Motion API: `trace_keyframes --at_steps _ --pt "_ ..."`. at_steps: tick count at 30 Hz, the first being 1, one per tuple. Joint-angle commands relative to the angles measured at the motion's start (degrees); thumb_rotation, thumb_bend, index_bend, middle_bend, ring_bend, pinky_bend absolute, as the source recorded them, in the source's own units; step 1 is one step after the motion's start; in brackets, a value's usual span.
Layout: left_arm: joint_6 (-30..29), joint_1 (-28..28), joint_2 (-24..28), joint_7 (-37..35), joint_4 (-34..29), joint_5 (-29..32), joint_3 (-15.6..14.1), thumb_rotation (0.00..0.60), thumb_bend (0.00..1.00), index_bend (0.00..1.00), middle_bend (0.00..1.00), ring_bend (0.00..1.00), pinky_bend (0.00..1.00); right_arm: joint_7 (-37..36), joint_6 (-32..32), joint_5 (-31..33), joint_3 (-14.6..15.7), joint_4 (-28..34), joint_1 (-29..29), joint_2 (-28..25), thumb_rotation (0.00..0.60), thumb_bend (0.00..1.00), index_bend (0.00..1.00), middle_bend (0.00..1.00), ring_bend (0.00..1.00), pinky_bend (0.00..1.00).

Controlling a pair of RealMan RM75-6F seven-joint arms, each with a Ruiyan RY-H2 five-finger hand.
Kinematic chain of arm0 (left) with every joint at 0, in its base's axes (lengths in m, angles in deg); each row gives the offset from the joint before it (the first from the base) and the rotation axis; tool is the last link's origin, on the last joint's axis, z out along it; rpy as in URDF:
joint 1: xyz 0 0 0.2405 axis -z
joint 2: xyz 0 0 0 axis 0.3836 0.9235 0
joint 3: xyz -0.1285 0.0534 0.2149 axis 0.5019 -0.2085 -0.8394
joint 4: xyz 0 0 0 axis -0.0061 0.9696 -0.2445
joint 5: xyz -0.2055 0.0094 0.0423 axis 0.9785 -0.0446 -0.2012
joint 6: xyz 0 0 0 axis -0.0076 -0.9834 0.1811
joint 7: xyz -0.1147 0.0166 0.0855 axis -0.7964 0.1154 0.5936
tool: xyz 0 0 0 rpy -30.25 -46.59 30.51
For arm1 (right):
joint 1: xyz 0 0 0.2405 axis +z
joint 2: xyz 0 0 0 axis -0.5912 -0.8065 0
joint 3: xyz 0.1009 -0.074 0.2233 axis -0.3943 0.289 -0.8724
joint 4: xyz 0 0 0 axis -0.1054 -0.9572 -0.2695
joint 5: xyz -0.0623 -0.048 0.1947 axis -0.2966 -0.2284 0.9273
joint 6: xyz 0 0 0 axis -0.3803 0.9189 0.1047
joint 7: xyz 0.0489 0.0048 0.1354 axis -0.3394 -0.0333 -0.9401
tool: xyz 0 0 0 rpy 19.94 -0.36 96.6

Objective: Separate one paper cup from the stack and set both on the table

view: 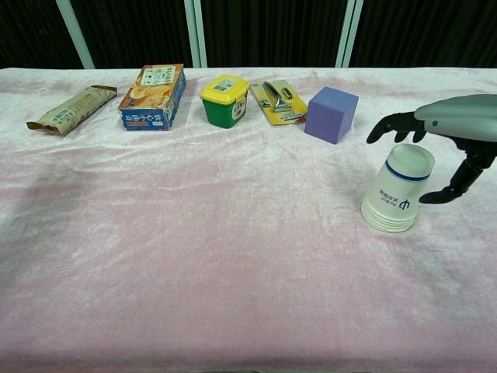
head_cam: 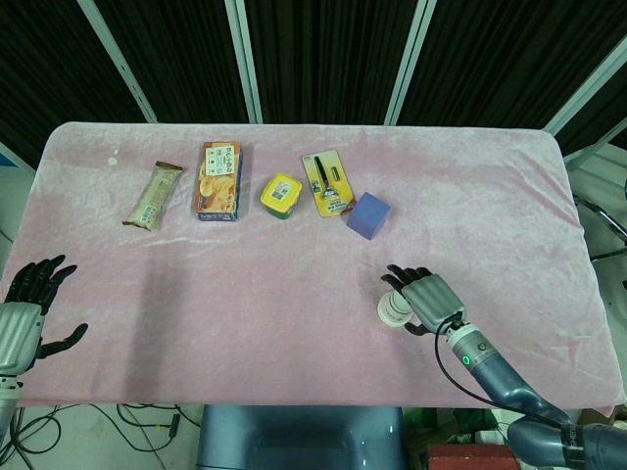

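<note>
The stack of white paper cups [view: 398,191] with a blue band stands upside down on the pink cloth at the right; in the head view the cup stack [head_cam: 394,310] shows partly under my right hand. My right hand [head_cam: 429,297] hovers over and beside the stack, fingers spread around its top, thumb at its right side; the right hand [view: 449,132] holds nothing and I cannot tell whether it touches the cups. My left hand [head_cam: 24,311] is open at the table's near-left edge, far from the cups.
Along the back of the table lie a snack bar [head_cam: 153,195], a biscuit box [head_cam: 218,181], a yellow-lidded green tub [head_cam: 281,196], a carded razor [head_cam: 328,182] and a purple block [head_cam: 367,214]. The table's pink cloth [head_cam: 245,294] spreads between them and me.
</note>
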Motion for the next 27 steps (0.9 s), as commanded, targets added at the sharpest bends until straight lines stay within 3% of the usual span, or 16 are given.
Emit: trace_keyframes --at_steps 1,17,24,27 --pt "0.1 -0.1 -0.1 0.2 0.1 0.3 0.1 0.600 0.22 0.13 0.04 0.00 0.00 0.5 0.4 0.7 0.0 -1.1 0.5 1.1 0.600 0.14 0.20 0.11 0.22 0.21" --pt "2.2 -0.1 -0.1 -0.6 -0.7 1.2 0.7 0.600 0.24 0.15 0.04 0.00 0.00 -1.0 -0.1 1.6 1.3 -3.0 1.6 2.8 0.600 0.19 0.32 0.25 0.36 0.32" --pt "2.8 0.0 -0.1 -0.8 -0.6 1.2 0.9 0.600 0.24 0.16 0.04 0.00 0.00 -5.0 1.4 -2.0 1.4 -5.7 1.4 4.4 0.600 0.38 0.43 0.38 0.51 0.55" --pt "3.0 0.0 -0.2 -0.4 -0.5 1.2 0.9 0.600 0.24 0.16 0.03 0.00 0.00 -6.9 2.3 -4.4 1.7 -6.1 1.1 4.0 0.600 0.42 0.46 0.40 0.54 0.57"
